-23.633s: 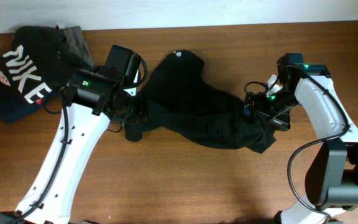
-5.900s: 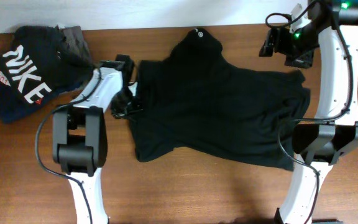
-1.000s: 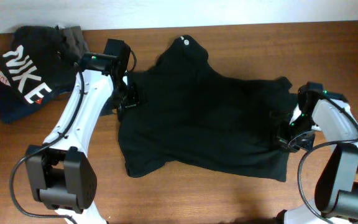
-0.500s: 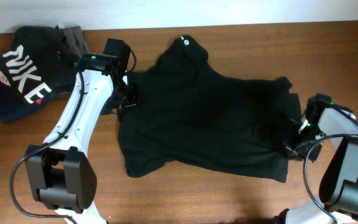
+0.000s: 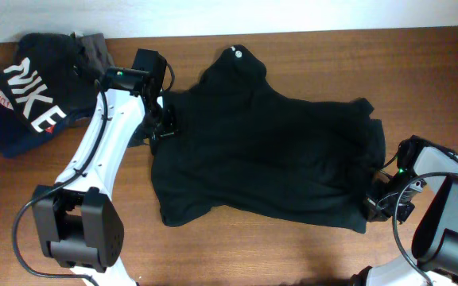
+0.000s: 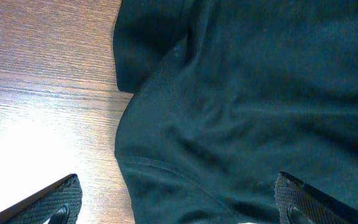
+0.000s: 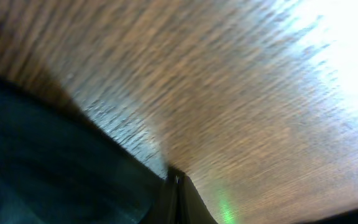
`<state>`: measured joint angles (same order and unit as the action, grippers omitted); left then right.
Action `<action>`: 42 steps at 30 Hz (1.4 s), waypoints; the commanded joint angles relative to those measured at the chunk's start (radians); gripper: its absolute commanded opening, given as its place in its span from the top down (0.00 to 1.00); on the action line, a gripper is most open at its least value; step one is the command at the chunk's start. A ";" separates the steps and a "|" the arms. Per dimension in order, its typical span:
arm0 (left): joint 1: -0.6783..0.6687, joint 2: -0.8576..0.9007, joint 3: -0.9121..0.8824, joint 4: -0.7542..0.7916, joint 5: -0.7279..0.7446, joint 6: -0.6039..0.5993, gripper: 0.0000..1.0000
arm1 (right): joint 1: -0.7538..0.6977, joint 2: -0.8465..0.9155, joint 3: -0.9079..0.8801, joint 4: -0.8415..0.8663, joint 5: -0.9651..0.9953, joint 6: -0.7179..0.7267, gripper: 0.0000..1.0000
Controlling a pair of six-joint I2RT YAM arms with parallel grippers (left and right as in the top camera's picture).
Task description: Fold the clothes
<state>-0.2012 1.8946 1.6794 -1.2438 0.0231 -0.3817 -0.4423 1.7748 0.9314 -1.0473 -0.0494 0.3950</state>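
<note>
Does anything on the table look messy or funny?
Yes. The black T-shirt lies spread out but crooked, with its collar off toward the left and its bottom hem wavy and wrinkled. At the far left, the NIKE garment sits in a crumpled heap.

Black T-shirt [image 5: 269, 151], small white mark [image 5: 231, 51], brown wood-grain table [image 5: 237, 250], perhaps navy garment [image 5: 22, 135] lettered white

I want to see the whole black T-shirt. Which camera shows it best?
The overhead view: the whole black T-shirt lies spread on the table, white sleeve mark visible. The left wrist view shows only a close-up of one edge and sleeve; the right wrist view, a blurry dark corner.
</note>
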 commanded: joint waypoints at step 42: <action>-0.006 0.002 0.002 0.002 0.007 0.032 0.02 | 0.160 -0.230 -0.264 0.162 -0.016 0.254 0.96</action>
<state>-0.2012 1.8946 1.6794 -1.2385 0.0231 -0.3626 -0.2852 1.5345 0.7036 -0.8642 -0.1761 0.5411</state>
